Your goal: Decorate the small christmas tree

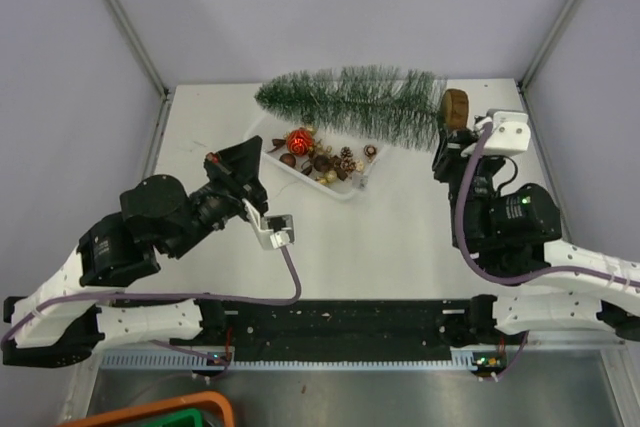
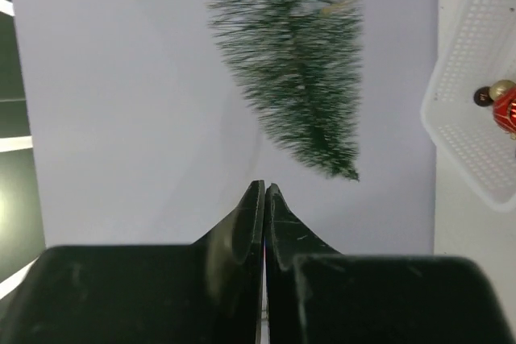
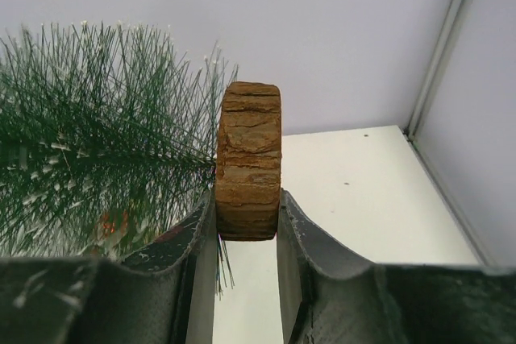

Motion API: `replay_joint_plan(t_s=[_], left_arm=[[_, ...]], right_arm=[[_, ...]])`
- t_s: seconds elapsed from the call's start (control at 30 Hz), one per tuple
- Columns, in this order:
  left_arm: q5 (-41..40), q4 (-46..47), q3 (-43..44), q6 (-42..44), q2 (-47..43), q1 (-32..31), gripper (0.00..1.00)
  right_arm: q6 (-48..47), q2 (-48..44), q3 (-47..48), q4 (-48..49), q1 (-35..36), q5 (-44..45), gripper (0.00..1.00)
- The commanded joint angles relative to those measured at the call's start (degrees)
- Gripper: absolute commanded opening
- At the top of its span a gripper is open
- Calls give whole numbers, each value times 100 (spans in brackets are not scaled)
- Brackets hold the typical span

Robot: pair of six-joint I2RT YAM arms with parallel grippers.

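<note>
White bench (image 1: 400, 237), grey walls on three sides. The small christmas tree (image 1: 350, 102) is horizontal along the far side, tip pointing left, wooden disc base (image 3: 248, 159) at the right. Disc is edge-on, clamped across its flat faces by the right fingers (image 3: 302, 247). The left fingers (image 2: 242, 231) are pressed together on nothing, left of the white tray (image 2: 468, 151). Tray sits just near of the tree, holding a red bauble (image 1: 299, 140) and pinecones (image 1: 346, 154). The bristles are clear of the bench.
</note>
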Motion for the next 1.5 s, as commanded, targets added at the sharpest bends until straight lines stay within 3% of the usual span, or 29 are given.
replay_joint_plan(t_s=[0.0, 0.23, 0.53, 0.7, 0.83, 1.0, 1.3, 1.47], left_arm=[[-93, 1219, 564, 410, 175, -28, 0], [-190, 1344, 1399, 95, 738, -11, 0], [-208, 729, 2049, -898, 1063, 279, 0], [91, 124, 2585, -1636, 1344, 745, 0], [267, -79, 2621, -2268, 1397, 912, 0], [548, -492, 2446, -2779, 1362, 1009, 0], [996, -904, 2937, -3219, 1547, 1009, 0], [1330, -1064, 2806, -3237, 1415, 1000, 0]], right_arm=[[1659, -357, 119, -2647, -123, -213, 0], [4332, -1173, -126, -5665, -123, -1320, 0], [5679, -2843, -952, -6942, -123, -2751, 0], [5767, -3547, -936, -6916, -123, -3641, 0], [6022, -4126, -778, -6829, -114, -3765, 0], [6233, -4901, -847, -5925, 53, -3914, 0], [6066, -4884, -988, -4668, 799, -3608, 0], [5987, -4840, -1296, -3323, 1046, -3081, 0]])
